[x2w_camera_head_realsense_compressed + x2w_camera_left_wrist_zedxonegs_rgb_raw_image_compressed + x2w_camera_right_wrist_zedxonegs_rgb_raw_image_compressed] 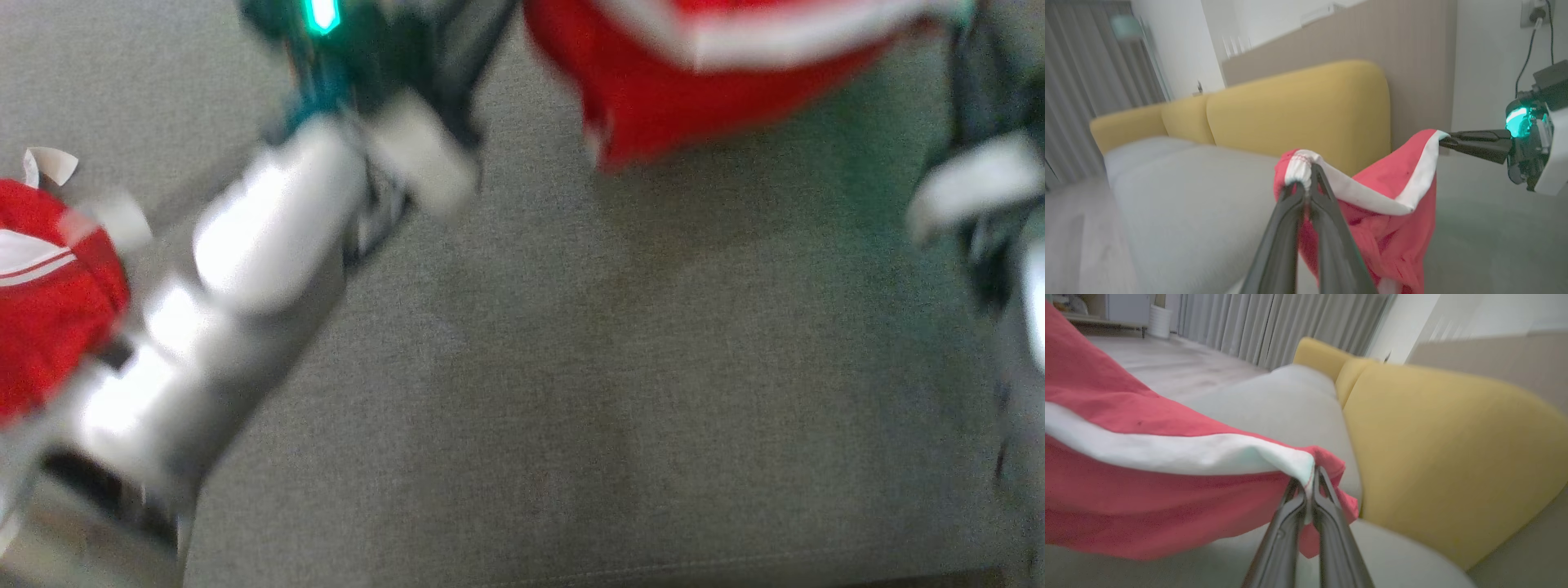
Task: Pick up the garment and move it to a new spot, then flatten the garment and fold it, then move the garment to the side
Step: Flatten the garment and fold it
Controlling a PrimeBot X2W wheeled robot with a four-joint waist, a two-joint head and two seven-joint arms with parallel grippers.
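Observation:
The garment (pixel 1392 196), a red jersey with a white band along its edge, hangs in the air stretched between my two grippers. In the left wrist view my left gripper (pixel 1307 173) is shut on a bunched white-trimmed corner. My right gripper (pixel 1443 139) pinches the opposite corner. In the right wrist view the right gripper (pixel 1312 479) is shut on the garment (pixel 1147 486), where the white band meets red cloth. The head view is blurred: the garment (pixel 694 90) hangs at the top, above the grey cushion (pixel 571 392), with my left arm (pixel 269 237) reaching up from the lower left.
A sofa with a yellow backrest (pixel 1298 110) and pale grey seat (pixel 1180 196) stands beneath and behind the garment. More red cloth with white stripes (pixel 49 302) and a white tag lies at the head view's left edge. Grey curtains (pixel 1274 326) and bare floor lie beyond the sofa.

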